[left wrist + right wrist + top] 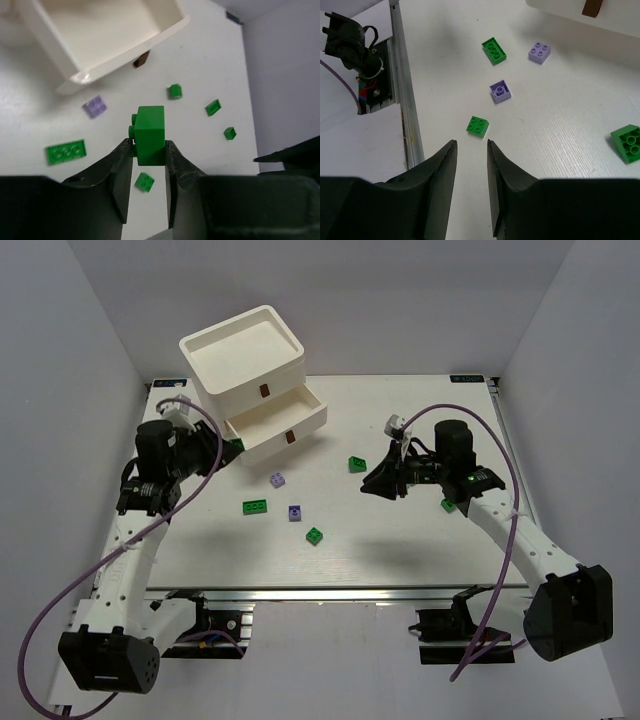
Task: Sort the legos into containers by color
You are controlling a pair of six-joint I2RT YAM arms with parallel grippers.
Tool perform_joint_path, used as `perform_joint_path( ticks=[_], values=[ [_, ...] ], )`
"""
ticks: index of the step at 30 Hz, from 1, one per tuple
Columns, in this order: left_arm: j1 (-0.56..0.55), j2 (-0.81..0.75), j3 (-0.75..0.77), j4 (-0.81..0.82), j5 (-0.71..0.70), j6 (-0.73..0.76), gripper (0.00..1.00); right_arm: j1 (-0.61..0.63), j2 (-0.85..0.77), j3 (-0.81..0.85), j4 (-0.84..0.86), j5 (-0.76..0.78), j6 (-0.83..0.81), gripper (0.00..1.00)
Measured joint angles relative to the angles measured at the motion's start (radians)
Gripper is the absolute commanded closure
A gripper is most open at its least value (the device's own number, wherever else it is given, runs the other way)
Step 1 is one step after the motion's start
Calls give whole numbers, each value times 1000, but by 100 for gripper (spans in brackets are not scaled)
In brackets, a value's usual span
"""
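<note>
My left gripper (148,145) is shut on a dark green lego (150,134) and holds it above the table, just in front of the open white drawer (110,35). From above, the left gripper (232,448) sits beside that drawer (270,416) of the stacked unit (240,350). My right gripper (471,145) is open with nothing between its fingers, hovering just short of a small green lego (478,126). On the table lie two purple legos (278,480) (295,513) and green ones (255,507) (315,535) (356,464).
Another green lego (449,505) lies beside the right arm. The drawer's brown handle (142,60) faces the bricks. A metal rail with cables (367,65) runs along the table's near edge. White walls enclose the table on three sides.
</note>
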Motion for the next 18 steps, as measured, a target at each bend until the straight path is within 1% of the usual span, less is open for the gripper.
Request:
perform_joint_path(
  ticks=[6,9,14,18],
  values=[
    [-16,111,159,94,71,41,100,-13,5,0,-13,16,-23,64],
    [-35,191,211,128,72,47,100,-21,5,0,-18,24,-26,64],
    [-81,339,248,171,37,47,100,-25,5,0,-24,29,-37,64],
    [-125,484,319,177,-34,54,100,-26,3,0,-30,29,-47,63]
  ],
)
